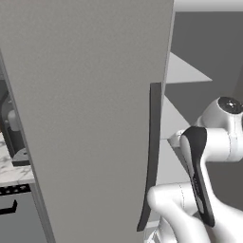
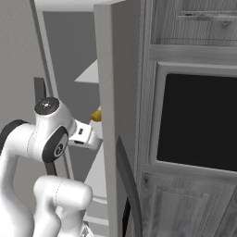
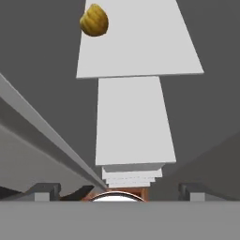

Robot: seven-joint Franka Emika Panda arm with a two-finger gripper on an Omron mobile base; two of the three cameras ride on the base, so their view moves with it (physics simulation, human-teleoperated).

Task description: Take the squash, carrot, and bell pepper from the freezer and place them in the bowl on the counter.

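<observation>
The gripper [image 3: 119, 190] stands with its jaws spread wide and nothing between them; its two dark fingertips [image 3: 44, 190] rise at the bottom of the hand view, one at each side. Seen from the right base camera, the white arm reaches forward into the open freezer [image 1: 90, 118], its hand passing behind the edge of the door.

The squash [image 3: 94, 20], a small yellow lumpy rounded vegetable, lies well ahead of the open fingers. In the hand view it sits far up and to the left of the line between them, on a white shelf [image 3: 140, 42] inside the freezer. From the right base camera a sliver of the squash [image 2: 96, 115] peeks out just beside the door edge, near the arm's wrist.

Nearer the gripper in the hand view, a second white shelf [image 3: 133, 122] and several more, stacked closely, run back toward the fingertips. The freezer's inner walls around them are plain dark grey.

The big matte grey door swung open fills most of the left base view, with its long dark curved handle [image 1: 152, 156] running down its edge. Beyond it at the far left, a strip of white marble counter [image 1: 12, 168] shows. On the right side, grey wood-grain cabinets [image 2: 194, 28] surround a black oven window [image 2: 199, 122].
</observation>
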